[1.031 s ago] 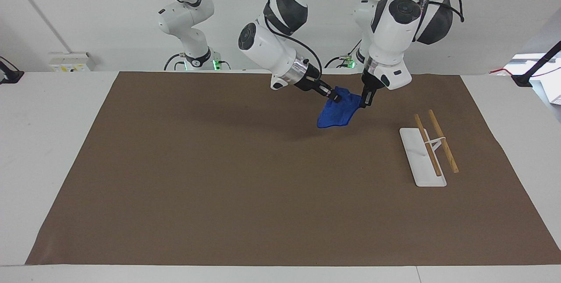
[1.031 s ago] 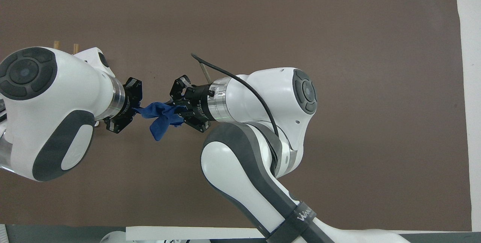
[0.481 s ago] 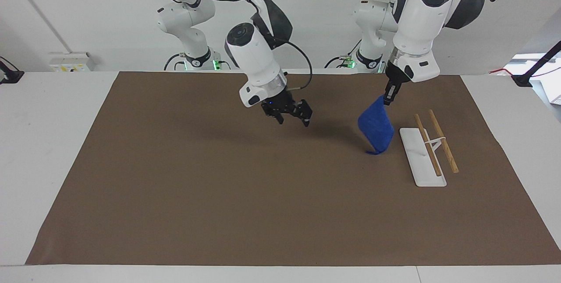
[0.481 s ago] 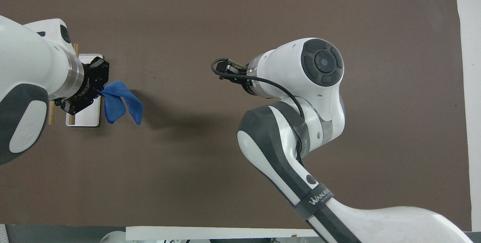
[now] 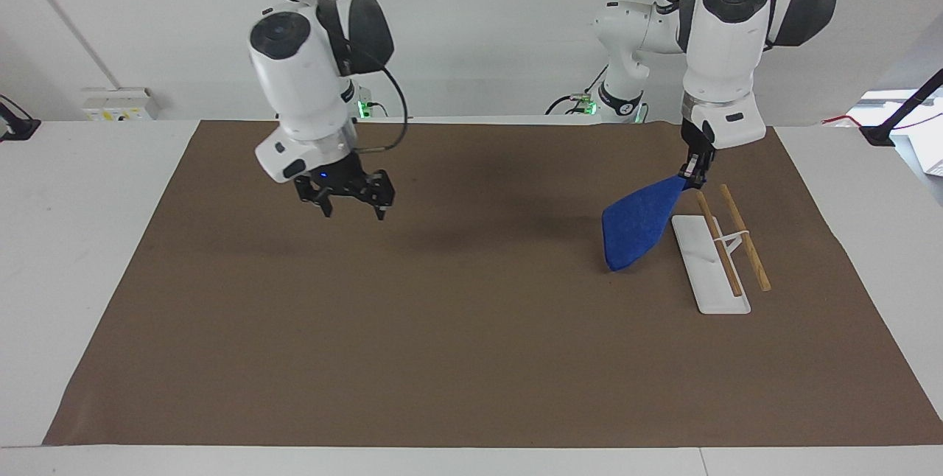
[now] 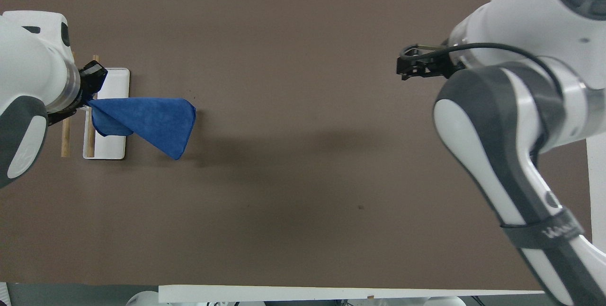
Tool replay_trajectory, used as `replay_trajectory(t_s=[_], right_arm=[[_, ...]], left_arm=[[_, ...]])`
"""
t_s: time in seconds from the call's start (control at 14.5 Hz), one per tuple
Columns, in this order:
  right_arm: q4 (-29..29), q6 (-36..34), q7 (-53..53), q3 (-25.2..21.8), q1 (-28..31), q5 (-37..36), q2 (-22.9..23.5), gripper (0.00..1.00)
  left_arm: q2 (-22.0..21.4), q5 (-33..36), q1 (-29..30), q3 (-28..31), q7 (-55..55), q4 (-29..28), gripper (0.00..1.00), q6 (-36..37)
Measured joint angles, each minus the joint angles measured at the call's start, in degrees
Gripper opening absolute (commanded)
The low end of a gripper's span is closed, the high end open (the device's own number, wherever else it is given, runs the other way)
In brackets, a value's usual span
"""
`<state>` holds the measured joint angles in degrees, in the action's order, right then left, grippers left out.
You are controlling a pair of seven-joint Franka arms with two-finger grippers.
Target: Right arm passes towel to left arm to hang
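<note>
The royal-blue towel (image 5: pixel 635 224) hangs by one corner from my left gripper (image 5: pixel 692 175), which is shut on it in the air over the middle of the rack. The towel trails out sideways and down toward the table's middle; in the overhead view it (image 6: pixel 151 121) spreads from the gripper (image 6: pixel 89 98) over the rack's base. The rack (image 5: pixel 718 255) is a white base plate with two wooden rails (image 5: pixel 744 236) on a white stand. My right gripper (image 5: pixel 352 203) is open and empty, up over the mat toward the right arm's end; it also shows in the overhead view (image 6: pixel 411 67).
A brown mat (image 5: pixel 442 358) covers most of the white table (image 5: pixel 88 189). The rack (image 6: pixel 106 126) stands near the left arm's end of the mat. Nothing else lies on the mat.
My right gripper let go of the towel and swung away toward the right arm's end. My left gripper carried the towel to the rack, where it now fans out sideways.
</note>
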<state>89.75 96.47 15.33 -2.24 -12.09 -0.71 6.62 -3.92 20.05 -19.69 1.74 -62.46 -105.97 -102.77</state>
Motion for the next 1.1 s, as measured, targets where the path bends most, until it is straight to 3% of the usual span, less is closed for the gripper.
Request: replay_trajectory(t_s=[0.14,0.28,0.55,0.83,1.1], right_arm=[[-6.0,-9.7,-7.5,0.0,4.9,-2.7,-1.6,1.0],[-8.8,-15.1,-13.6,0.0,9.5,-3.0,-3.6,1.0],[-5.6,-15.9,-21.9,-0.1,14.4,-3.0,-5.6,1.0],[-4.6,-16.0,-22.4,0.3,13.1,-3.0,-7.1,1.0],[-2.8,-16.2,-22.4,0.0,12.3,-3.0,-9.0,1.0]], left_arm=[[0.2,3.0,1.9,0.0,3.1,0.0,0.0,-3.1],[0.8,3.7,4.6,0.1,5.5,0.1,0.0,-7.5],[2.1,4.6,9.7,0.2,7.7,0.1,0.0,-14.4],[2.6,4.6,12.9,0.1,11.6,-0.3,0.0,-16.7],[2.3,4.6,16.0,0.1,14.8,-4.2,0.0,-21.0]])
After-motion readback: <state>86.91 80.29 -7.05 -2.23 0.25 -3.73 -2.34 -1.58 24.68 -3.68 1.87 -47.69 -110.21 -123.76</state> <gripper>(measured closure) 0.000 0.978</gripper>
